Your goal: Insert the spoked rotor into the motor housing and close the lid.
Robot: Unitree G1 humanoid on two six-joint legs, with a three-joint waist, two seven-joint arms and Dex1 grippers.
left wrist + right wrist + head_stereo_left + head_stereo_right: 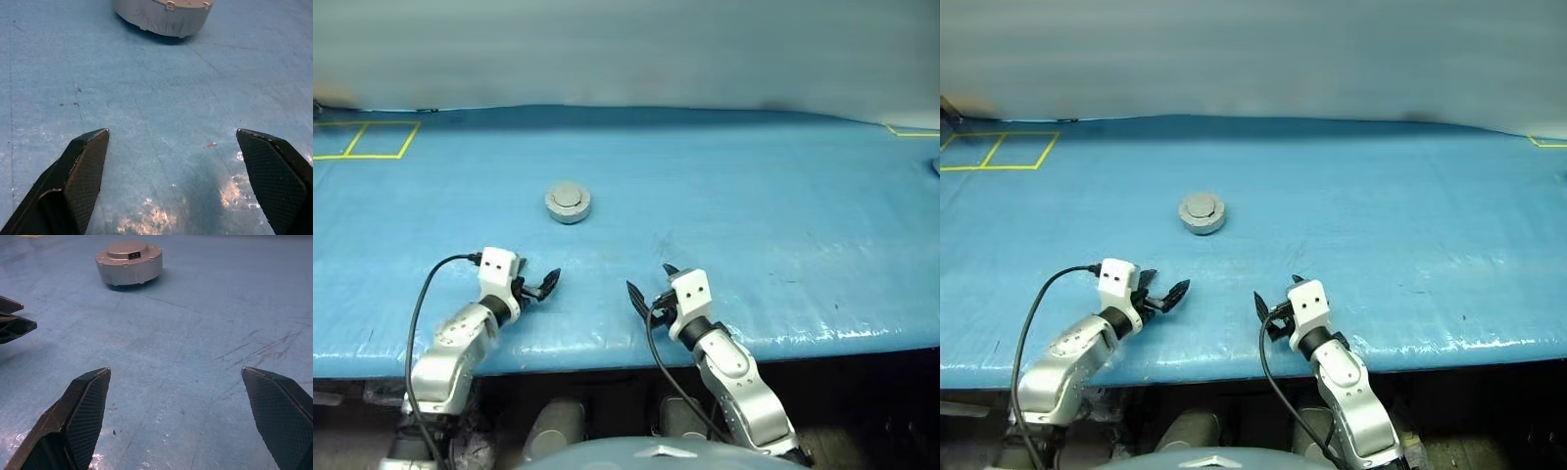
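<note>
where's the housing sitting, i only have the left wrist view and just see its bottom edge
Observer: The motor housing stands alone on the blue table, ahead of both grippers and nearer your left one.
Operator: lid on or off
Observer: The lid lies flat on top, closed, with its raised round centre facing up.
Operator: where's the right gripper
Observer: The right gripper hovers near the table's front edge, jaws open and holding nothing, well short of the housing.
Operator: and my left from above
Observer: The left gripper is also open and empty, near the front edge, pointing inward toward the right one.
</note>
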